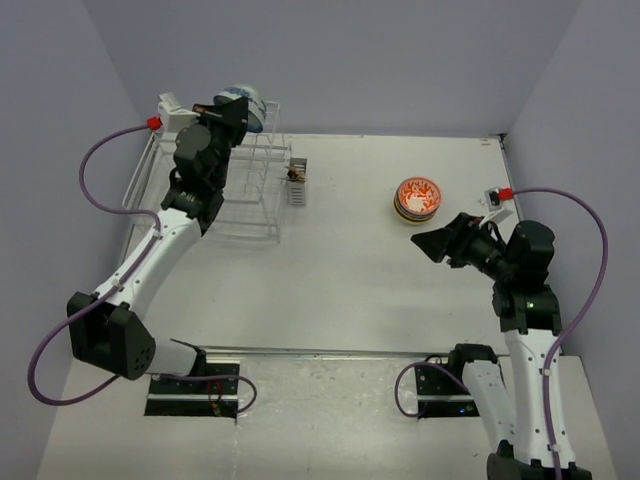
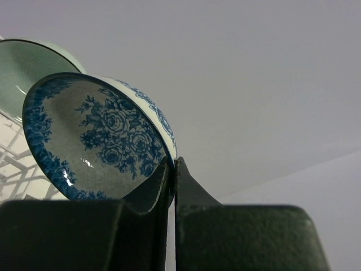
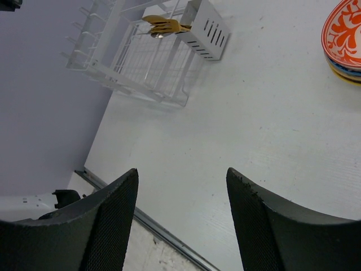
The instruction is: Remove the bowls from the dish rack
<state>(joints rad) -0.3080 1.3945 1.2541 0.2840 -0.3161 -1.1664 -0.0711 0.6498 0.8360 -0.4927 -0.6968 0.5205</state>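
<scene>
My left gripper (image 2: 172, 164) is shut on the rim of a blue-flowered bowl (image 2: 96, 138), held on edge above the white wire dish rack (image 1: 255, 205) at the far left. The same bowl (image 1: 243, 108) shows at the rack's top in the top view. Behind it a pale green bowl (image 2: 25, 70) stands on edge. A stack of bowls (image 1: 417, 199) with an orange-red patterned one on top (image 3: 344, 36) sits on the table at the right. My right gripper (image 3: 181, 176) hangs open and empty over bare table, just below that stack in the top view.
A small white cutlery cup (image 1: 297, 181) with a wooden utensil hangs on the rack's right side (image 3: 204, 29). A metal strip (image 1: 330, 352) runs along the table's near edge. Grey walls close in on the left, back and right.
</scene>
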